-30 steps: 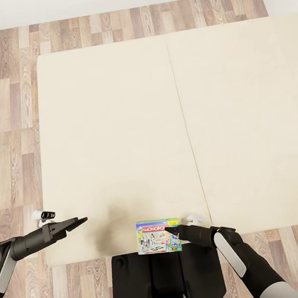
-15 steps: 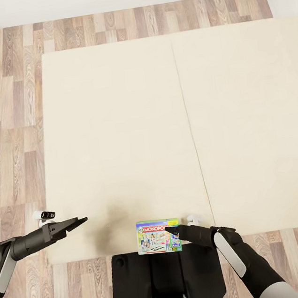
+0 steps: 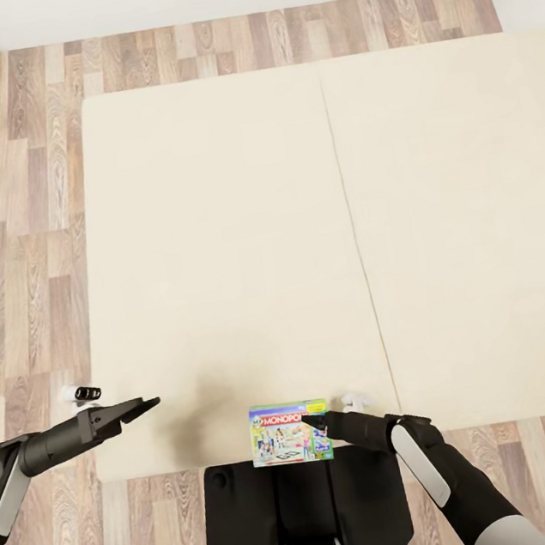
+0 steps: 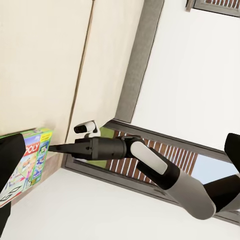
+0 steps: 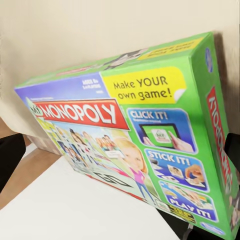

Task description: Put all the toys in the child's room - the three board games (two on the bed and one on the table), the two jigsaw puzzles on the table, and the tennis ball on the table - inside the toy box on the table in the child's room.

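Robot body: black trunk block (image 3: 306, 510) with a white central strip; each arm has matte black links with glossy white-grey shell panels. Left tool (image 3: 148, 403) and right tool (image 3: 306, 421): tapered black fingers, each beside a small white wrist camera.

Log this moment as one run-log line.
phase: carrying toy | right gripper: shut on Monopoly box | left gripper: free, nothing between fingers | below: bed | toy box: unseen
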You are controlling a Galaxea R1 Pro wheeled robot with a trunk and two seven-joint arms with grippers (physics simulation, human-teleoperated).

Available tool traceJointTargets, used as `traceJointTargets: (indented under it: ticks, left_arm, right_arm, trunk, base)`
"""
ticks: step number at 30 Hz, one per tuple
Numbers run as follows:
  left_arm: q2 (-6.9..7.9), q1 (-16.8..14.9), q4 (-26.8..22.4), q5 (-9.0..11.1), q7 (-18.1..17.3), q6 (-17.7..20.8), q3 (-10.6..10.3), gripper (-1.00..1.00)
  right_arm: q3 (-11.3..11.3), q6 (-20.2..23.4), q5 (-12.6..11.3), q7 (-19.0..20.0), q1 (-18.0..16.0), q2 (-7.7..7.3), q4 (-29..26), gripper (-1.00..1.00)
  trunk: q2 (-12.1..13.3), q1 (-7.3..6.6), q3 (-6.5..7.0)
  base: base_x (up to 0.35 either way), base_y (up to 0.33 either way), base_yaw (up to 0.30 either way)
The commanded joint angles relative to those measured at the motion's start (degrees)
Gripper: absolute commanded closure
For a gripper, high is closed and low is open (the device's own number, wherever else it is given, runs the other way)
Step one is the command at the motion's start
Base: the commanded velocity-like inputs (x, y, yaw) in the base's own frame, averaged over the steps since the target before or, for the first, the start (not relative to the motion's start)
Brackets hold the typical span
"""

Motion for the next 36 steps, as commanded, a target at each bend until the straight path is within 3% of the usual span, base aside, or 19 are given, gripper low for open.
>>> traceJointTargets:
  ticks: [1, 36]
  left_arm:
    - [0.02, 0.0, 0.0, 0.0, -0.2, 0.6, 0.0, -1.00]
    - [0.02, 0.0, 0.0, 0.0, -0.2, 0.6, 0.0, -1.00]
  right_arm:
    - [-0.1, 0.3, -0.1, 0.0, 0.0, 0.01, 0.0, -1.00]
    - [-0.1, 0.3, -0.1, 0.1, 0.0, 0.01, 0.0, -1.00]
  trunk:
    - [-0.1, 0.03, -0.05]
    - [-0.1, 0.03, -0.05]
  base:
    - [0.000, 0.039, 0.000]
    - [0.000, 0.082, 0.000]
